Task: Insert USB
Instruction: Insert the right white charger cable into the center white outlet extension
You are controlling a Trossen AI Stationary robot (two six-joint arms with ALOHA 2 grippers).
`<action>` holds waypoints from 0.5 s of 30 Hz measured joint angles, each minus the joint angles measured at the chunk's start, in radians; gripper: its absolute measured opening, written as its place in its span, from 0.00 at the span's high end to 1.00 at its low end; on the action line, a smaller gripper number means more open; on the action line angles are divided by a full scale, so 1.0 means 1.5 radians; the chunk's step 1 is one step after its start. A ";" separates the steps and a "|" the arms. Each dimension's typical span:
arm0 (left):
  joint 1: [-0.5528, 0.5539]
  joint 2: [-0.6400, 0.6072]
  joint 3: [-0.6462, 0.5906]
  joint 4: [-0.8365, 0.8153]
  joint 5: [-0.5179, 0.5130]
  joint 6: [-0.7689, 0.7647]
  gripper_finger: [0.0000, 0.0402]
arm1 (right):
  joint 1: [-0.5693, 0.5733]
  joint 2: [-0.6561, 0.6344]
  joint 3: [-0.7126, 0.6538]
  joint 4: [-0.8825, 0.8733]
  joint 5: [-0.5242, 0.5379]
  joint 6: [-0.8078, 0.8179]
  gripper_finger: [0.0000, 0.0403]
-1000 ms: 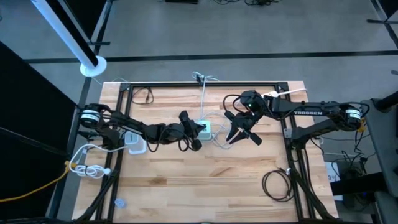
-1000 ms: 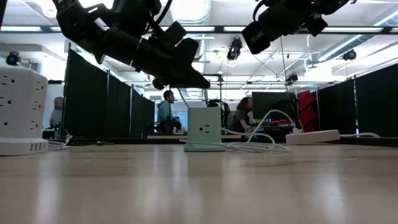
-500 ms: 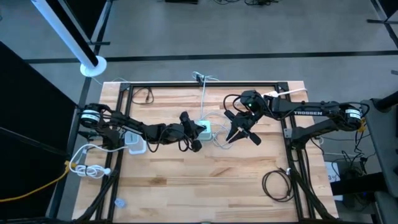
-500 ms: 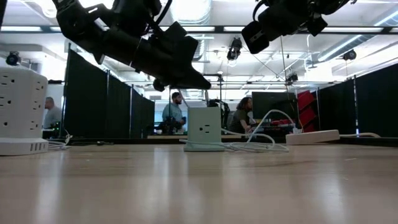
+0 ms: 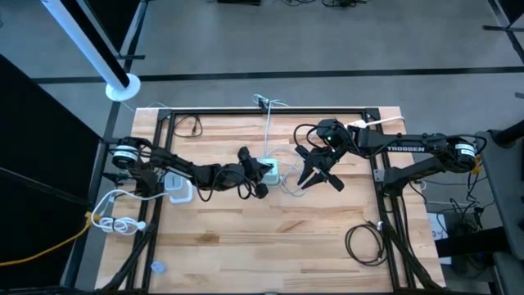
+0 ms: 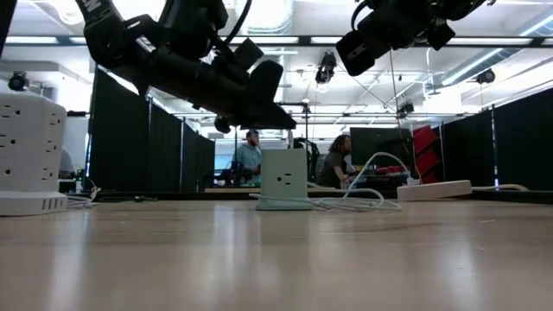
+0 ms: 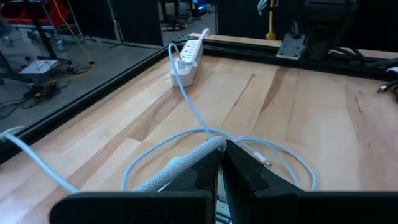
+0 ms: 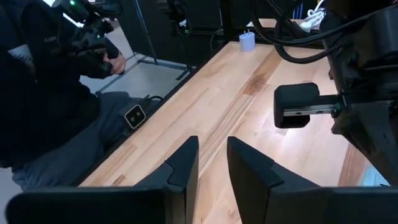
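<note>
A pale green charger cube (image 5: 269, 170) (image 6: 283, 178) stands on its base at the table's middle. A white cable (image 5: 288, 185) (image 7: 186, 106) loops on the wood beside it, and its small plug end (image 7: 265, 162) lies on the table. My left gripper (image 5: 260, 174) (image 6: 287, 119) (image 7: 222, 163) hovers just above the cube, shut on the cable. My right gripper (image 5: 316, 175) (image 8: 211, 163) hangs open to the cube's right, above the cable loop, and touches nothing. My left gripper pinches the white cable's thick braided stretch (image 7: 198, 153) between its two fingertips, right by a plug end that points down at the cube's top. The fingers lie roughly along it. The braided part is lifted clear. The thinner cable lies slack in a loop on the table.
A white tower power strip (image 5: 177, 188) (image 6: 29, 154) stands near the left edge. A flat white power strip (image 7: 189, 56) lies at the far right. A black cable coil (image 5: 365, 242) rests near right. Black frame rails (image 5: 266, 112) ring the table. A person sits beside the table (image 8: 50, 93).
My left gripper has tipped a little flatter and edged slightly down over the charger cube. It has stayed shut. My right gripper has kept still.
</note>
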 joint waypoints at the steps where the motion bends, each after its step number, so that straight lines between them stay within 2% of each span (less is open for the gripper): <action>1: 0.000 -0.001 0.000 -0.001 -0.001 0.003 1.00 | 0.000 0.000 0.000 0.000 0.000 0.000 0.83; 15: 0.000 -0.003 -0.002 0.007 -0.006 0.037 1.00 | 0.000 0.000 0.000 0.000 0.000 -0.005 0.88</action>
